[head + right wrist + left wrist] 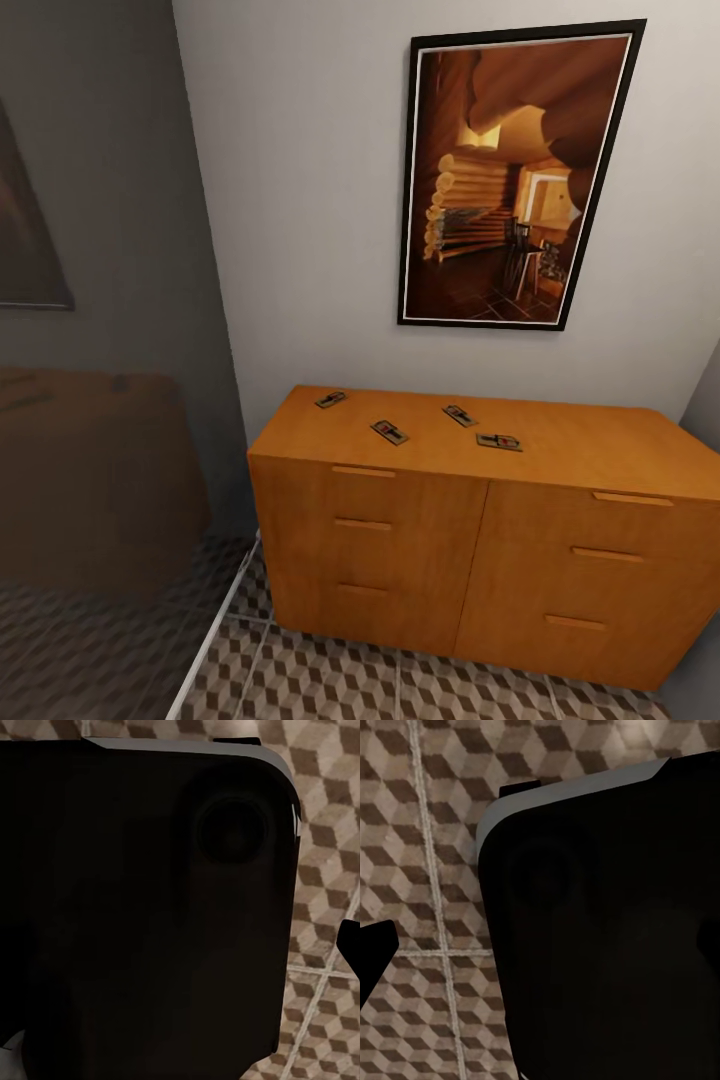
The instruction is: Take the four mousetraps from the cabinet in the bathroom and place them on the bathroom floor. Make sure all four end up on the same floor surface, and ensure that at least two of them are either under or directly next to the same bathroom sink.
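Four mousetraps lie flat on top of the orange-brown cabinet (470,560): one at the back left (331,399), one nearer the front (389,431), one mid-top (459,415) and one to its right (499,441). All its drawers are closed. Cube-patterned bathroom floor (330,680) runs in front of it. In the left wrist view a dark finger (375,960) stands at the frame's edge over the tiles (412,832). The right wrist view has a dark finger (351,949) at the opposite edge over the tiles (322,870). Nothing is held.
A framed picture (515,180) hangs on the wall above the cabinet. A dim brown reflection of the cabinet shows in a grey panel at the left, with a white strip (215,630) along the floor. My own dark body (607,930) fills much of both wrist views.
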You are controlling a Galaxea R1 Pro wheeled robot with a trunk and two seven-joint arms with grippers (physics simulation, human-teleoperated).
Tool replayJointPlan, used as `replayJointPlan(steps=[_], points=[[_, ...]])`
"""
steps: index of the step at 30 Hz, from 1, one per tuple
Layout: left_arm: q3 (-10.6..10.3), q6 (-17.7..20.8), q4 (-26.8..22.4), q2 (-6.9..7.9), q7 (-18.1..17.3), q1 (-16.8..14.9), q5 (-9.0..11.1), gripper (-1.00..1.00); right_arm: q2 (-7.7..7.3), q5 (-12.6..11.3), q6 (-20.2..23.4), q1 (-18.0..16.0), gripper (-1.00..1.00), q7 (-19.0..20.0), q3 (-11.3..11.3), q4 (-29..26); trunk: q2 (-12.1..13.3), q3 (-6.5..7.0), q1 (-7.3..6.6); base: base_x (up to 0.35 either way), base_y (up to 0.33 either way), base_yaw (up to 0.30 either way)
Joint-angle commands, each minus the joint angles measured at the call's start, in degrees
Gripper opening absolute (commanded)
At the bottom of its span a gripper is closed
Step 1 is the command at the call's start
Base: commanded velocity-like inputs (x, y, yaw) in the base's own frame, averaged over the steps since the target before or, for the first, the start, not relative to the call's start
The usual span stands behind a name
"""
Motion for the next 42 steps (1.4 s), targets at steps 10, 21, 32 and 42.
replayJointPlan(steps=[10, 21, 32, 42], points=[[-0.35, -0.20, -0.06, 0.01, 0.02, -0.03, -0.07, 1.00, -0.04, -0.03, -0.13, -0.01, 1.00, 0.21, -0.07, -0.01, -0.03, -0.05, 0.00, 0.079, 0.034, 0.000], [-0.36, -0.20, -0.07, 0.01, 0.04, -0.03, -0.07, 1.00, -0.07, -0.03, -0.19, -0.01, 1.00, 0.21, -0.12, 0.00, -0.03, -0.05, 0.00, 0.099, 0.036, 0.000], [-0.31, -0.20, -0.08, 0.01, 0.06, -0.03, -0.07, 1.00, -0.11, -0.03, -0.21, -0.01, 1.00, 0.21, -0.15, 0.00, -0.03, -0.05, 0.00, 0.016, 0.028, 0.000], [-0.36, -0.22, -0.08, 0.01, 0.07, -0.03, -0.07, 1.00, -0.12, -0.03, -0.21, -0.01, 1.00, 0.21, -0.16, 0.00, -0.03, -0.05, 0.00, 0.040, 0.064, 0.000]])
